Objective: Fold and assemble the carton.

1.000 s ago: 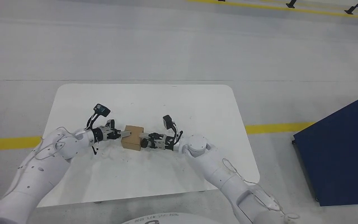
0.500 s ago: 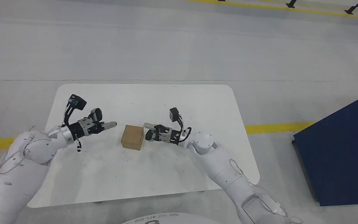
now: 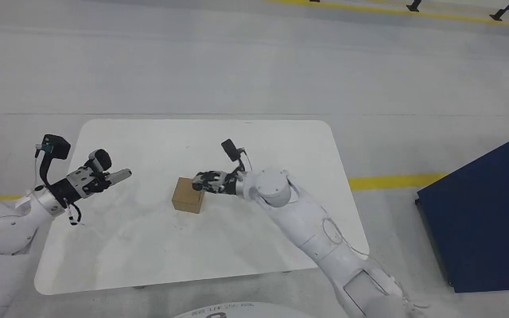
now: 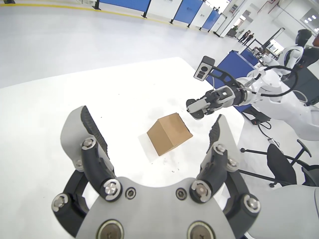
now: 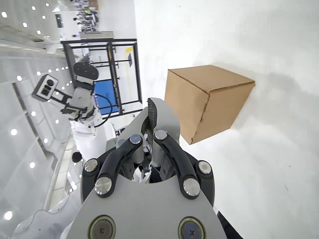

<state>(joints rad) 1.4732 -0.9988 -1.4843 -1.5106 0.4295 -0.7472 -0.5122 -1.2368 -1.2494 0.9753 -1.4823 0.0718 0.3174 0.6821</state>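
Note:
A small brown carton (image 3: 189, 195) stands closed on the white table (image 3: 262, 151), near the middle; it also shows as the carton (image 4: 170, 137) and the carton (image 5: 206, 103). My right gripper (image 3: 198, 182) hovers just above the carton's far right corner, fingers shut with nothing between them; the same right gripper (image 4: 193, 107) shows from across the table, and up close the right gripper (image 5: 150, 104). My left gripper (image 3: 121, 175) is out at the table's left edge, well away from the carton, and stands open and empty, seen up close as the left gripper (image 4: 152, 123).
A dark blue panel (image 3: 469, 215) stands on the floor to the right of the table. A yellow floor line (image 3: 398, 181) runs behind it. Bare tabletop surrounds the carton on all sides.
Both grippers have let go of the carton. The left arm drew back to the table's left edge. The right gripper pulled off, then came back above the carton's far corner, shut.

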